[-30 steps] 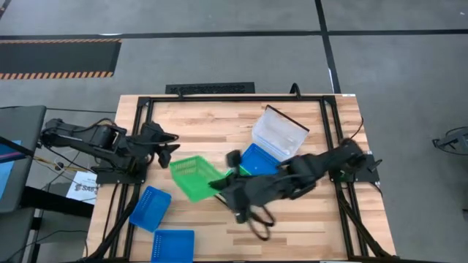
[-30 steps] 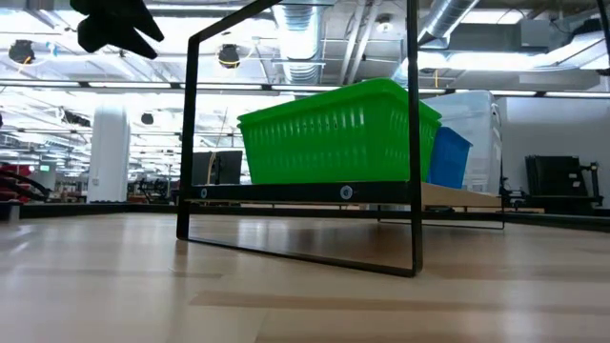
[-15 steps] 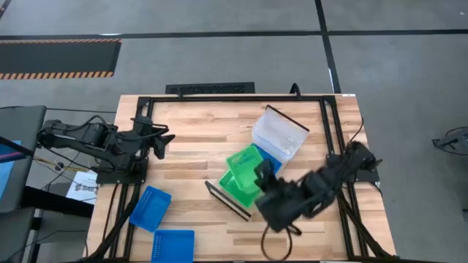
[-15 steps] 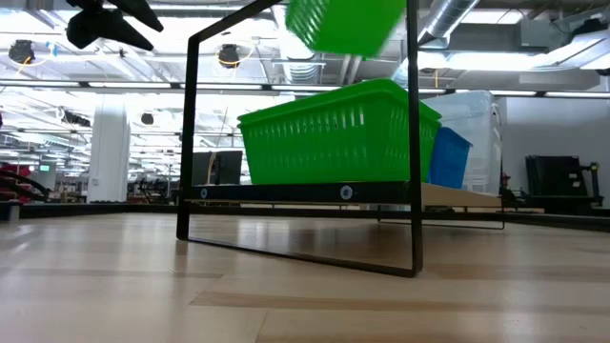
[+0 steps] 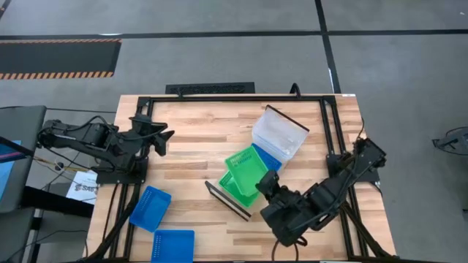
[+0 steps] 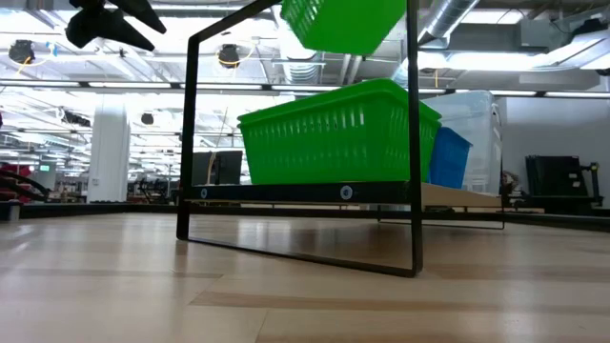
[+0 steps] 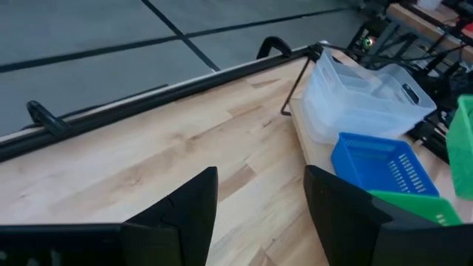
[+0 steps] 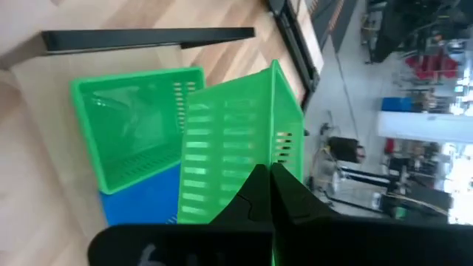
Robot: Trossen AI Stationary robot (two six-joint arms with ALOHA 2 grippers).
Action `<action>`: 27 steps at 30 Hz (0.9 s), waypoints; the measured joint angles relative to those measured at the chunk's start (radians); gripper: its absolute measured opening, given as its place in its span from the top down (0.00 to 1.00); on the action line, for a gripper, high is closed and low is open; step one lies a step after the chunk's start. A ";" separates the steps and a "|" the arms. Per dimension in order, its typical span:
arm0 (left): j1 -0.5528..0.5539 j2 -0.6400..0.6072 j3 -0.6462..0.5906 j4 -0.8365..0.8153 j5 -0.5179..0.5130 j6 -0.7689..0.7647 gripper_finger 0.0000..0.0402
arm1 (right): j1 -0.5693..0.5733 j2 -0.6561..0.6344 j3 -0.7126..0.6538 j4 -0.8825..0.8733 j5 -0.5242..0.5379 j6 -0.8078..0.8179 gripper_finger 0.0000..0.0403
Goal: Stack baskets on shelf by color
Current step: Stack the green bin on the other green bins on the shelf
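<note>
A green basket (image 5: 247, 166) hangs in my right gripper (image 5: 267, 183) over a second green basket (image 8: 133, 140) that stands on the shelf. In the low view the held basket (image 6: 343, 19) floats tilted above the shelved green one (image 6: 338, 133). The shelf's black end frame (image 5: 227, 199) stands beside them. A blue basket (image 5: 273, 158) and stacked clear baskets (image 5: 281, 131) sit farther along the shelf. Two more blue baskets (image 5: 150, 207) (image 5: 174, 245) lie on the table's near left part. My left gripper (image 5: 157, 135) is open in the air at the table's left, holding nothing. My right gripper is shut on the held green basket's slotted side wall at its rim (image 8: 272, 159), pinched between the two fingers. The fingers come from the table's near right side. The basket is lifted clear and tilted, over the green basket on the shelf.
The table's black rail (image 7: 148, 92) runs along the far edge. Bare wood lies between my left gripper and the shelf (image 5: 197, 146). The room shows behind the shelf in the low view.
My right gripper has carried the green basket from the table's middle left toward the right, down over the green basket on the shelf, and the arm has swung toward the right. My left gripper has drawn back slightly toward the table's left far side.
</note>
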 joint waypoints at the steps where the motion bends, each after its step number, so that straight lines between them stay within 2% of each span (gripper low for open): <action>1: 0.000 0.000 0.000 0.000 -0.008 0.000 0.53 | 0.000 -0.018 -0.029 0.027 -0.001 -0.019 1.00; 4: 0.000 0.001 0.000 0.000 -0.038 -0.015 0.53 | 0.000 -0.103 -0.164 0.144 0.000 -0.098 1.00; 7: 0.000 0.012 0.000 0.000 -0.083 -0.056 0.53 | 0.006 -0.214 -0.372 0.326 0.000 -0.196 1.00; 11: 0.000 0.014 0.000 -0.001 -0.112 -0.078 0.53 | 0.018 -0.328 -0.651 0.621 0.003 -0.428 1.00; 14: 0.000 0.020 0.000 0.000 -0.114 -0.107 0.53 | 0.027 -0.363 -0.788 0.816 0.001 -0.606 1.00; 18: 0.000 0.022 0.000 -0.001 -0.111 -0.130 0.53 | 0.027 -0.384 -0.867 0.960 -0.018 -0.699 1.00; 27: 0.000 0.033 0.000 0.000 -0.111 -0.160 0.53 | 0.016 -0.374 -0.951 1.158 -0.072 -0.701 1.00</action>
